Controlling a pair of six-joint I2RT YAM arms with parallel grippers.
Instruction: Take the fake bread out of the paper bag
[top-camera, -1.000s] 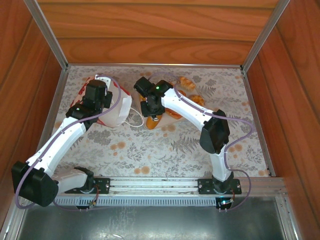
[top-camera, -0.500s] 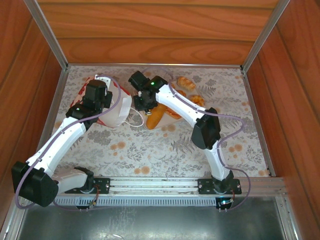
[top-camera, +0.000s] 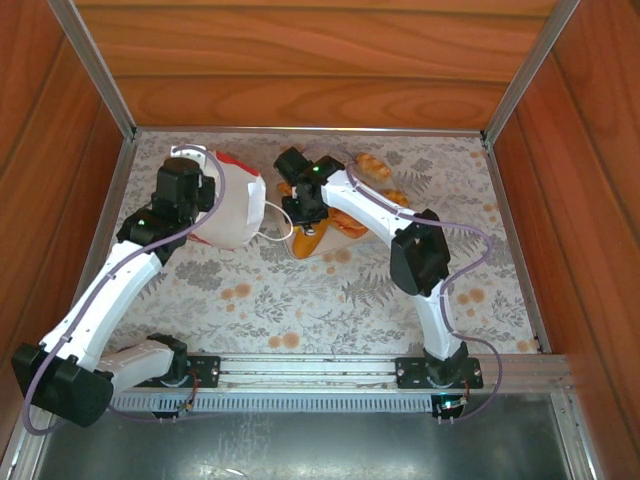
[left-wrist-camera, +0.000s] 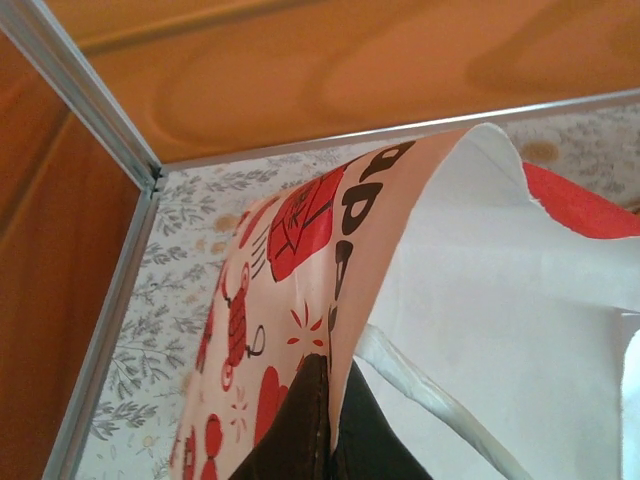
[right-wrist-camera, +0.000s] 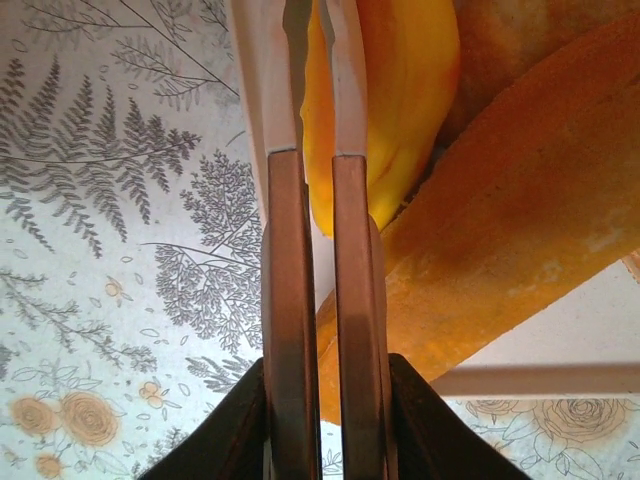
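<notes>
Fingers (left-wrist-camera: 295, 440) of my left gripper (left-wrist-camera: 328, 400) are pressed together on the patterned rim of the paper bag (left-wrist-camera: 480, 300), which in the top view lies tipped at the far left of the floral table (top-camera: 300, 300) with its white side up. My right gripper (right-wrist-camera: 312, 100) hangs with its jaws drawn almost together, only a slit between them and nothing visibly pinched. Just beyond it, several pieces of the fake bread (right-wrist-camera: 520, 230) lie on a beige tray outside the bag, to its right, with two more pieces farther back.
</notes>
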